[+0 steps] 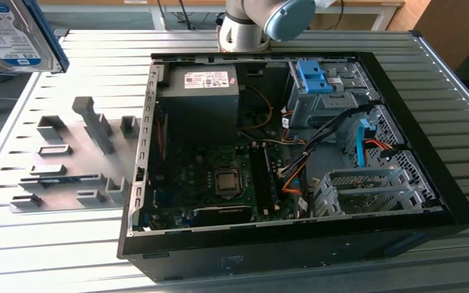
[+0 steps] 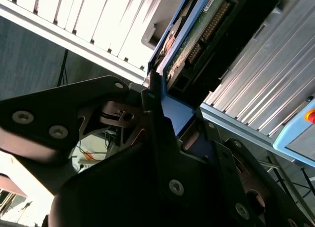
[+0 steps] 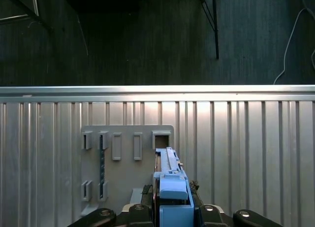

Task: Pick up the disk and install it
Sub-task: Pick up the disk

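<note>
One disk (image 3: 171, 185) clamped edge-on between jaws, held above grey fixture plate (image 3: 123, 173).

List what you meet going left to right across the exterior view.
disk in its blue carrier, up off the table → tall grey post on the fixture plate → grey power-supply box → blue bracket atop the drive bay

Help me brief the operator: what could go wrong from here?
The gripper holds the disk by its blue carrier's thin edge, well above the table; it might twist or slip. Loose cables lie beside the empty grey bay in the case, so the disk may snag them going in.
</note>
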Controlling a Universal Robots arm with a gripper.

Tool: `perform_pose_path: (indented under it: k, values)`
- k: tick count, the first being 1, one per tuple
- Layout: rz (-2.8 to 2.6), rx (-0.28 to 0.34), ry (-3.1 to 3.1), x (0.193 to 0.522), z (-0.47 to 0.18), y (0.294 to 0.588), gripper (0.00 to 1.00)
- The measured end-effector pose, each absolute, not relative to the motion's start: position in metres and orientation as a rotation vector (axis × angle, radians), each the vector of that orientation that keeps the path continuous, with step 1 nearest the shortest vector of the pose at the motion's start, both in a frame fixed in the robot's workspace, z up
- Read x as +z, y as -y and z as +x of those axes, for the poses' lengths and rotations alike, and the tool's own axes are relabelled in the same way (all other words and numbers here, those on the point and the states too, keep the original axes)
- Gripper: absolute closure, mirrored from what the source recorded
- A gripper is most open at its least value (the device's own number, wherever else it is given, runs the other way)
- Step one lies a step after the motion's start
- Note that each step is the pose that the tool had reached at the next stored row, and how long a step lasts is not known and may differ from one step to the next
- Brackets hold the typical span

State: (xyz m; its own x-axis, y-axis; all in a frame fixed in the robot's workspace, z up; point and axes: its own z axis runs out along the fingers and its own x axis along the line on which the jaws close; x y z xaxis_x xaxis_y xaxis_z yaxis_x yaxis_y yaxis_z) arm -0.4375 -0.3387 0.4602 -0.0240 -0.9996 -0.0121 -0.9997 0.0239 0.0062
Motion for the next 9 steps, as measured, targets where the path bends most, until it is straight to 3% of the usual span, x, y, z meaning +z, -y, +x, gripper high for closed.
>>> perform_pose_path:
  k: [9]
  values:
    - [-2.192,0.02,-2.245,0.4683,-0.4375,0.3387,0.63]
